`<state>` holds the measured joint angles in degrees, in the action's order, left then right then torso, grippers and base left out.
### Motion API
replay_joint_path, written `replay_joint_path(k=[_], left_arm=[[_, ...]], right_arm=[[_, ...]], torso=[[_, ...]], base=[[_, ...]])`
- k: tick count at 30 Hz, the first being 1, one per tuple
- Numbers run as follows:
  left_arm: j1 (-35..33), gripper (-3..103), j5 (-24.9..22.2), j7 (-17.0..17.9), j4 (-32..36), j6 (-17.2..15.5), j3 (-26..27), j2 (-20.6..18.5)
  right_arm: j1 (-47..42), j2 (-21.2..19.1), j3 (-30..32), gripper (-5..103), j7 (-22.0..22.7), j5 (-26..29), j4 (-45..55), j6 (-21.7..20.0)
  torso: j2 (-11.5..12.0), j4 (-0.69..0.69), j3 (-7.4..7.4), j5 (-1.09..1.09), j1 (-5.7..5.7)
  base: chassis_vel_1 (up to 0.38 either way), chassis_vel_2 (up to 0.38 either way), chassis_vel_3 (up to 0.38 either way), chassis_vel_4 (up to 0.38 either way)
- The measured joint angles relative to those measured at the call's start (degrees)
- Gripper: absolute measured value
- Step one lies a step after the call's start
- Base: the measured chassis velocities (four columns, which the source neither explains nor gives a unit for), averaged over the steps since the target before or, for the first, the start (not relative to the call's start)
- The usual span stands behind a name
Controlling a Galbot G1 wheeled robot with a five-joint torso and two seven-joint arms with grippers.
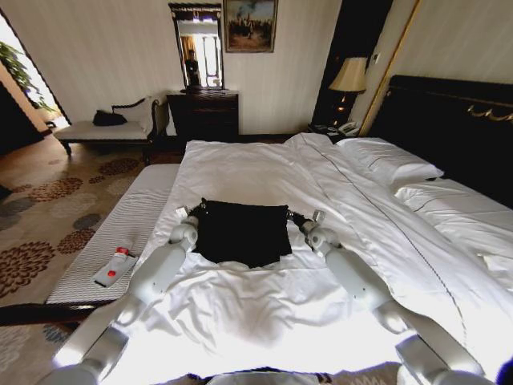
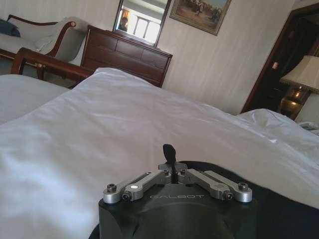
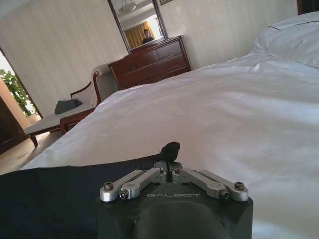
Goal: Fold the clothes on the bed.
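Head view: left arm stretched forward and low over the bed (image 1: 240, 172), left gripper (image 1: 195, 210) at the far-left corner of the black T-shirt (image 1: 242, 233). Right arm mirrored across, right gripper (image 1: 298, 216) at the shirt's right corner. From the left wrist, fingers (image 2: 169, 152) drawn together into one dark tip, held above the duvet at the shirt's edge; pinching fabric or not — cannot tell. From the right wrist, same story: fingers (image 3: 171, 149) closed to a single tip at the line where black cloth meets white sheet, catch on the cloth not clear.

White duvet rumpled underfoot, striped bench (image 1: 120, 233) along the left side with a small red-capped item (image 1: 116, 267) on it. Further back a chaise (image 1: 108, 128), dark dresser (image 1: 203, 112) under a mirror (image 1: 199, 50), lamp (image 1: 349, 76) right, pillows (image 1: 385, 160) by the headboard.

Shirt spread mid-bed between both grippers, roughly rectangular, lower edge curved, lettering not visible.
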<state>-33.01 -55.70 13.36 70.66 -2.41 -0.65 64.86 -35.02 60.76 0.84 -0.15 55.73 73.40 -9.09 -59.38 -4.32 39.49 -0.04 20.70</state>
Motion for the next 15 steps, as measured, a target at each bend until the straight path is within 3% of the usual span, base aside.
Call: replay_joint_path(k=[9,15], left_arm=[[-12.11,0,1.18,0.51,13.3,1.57,5.01,-3.88],[-18.42,0,1.76,0.36,18.4,2.29,7.07,-6.31]], right_arm=[[-8.01,-2.97,2.01,0,-0.9,-3.28,7.45,2.68],[-12.5,-4.41,3.64,0,-1.45,-3.83,9.2,3.71]], torso=[[-0.01,-0.02,0.0,0.01,0.0],[0.0,0.01,-0.01,0.0,0.01]], base=[[0.0,0.0,0.0,0.0],[0.0,0.0,0.0,0.0]])
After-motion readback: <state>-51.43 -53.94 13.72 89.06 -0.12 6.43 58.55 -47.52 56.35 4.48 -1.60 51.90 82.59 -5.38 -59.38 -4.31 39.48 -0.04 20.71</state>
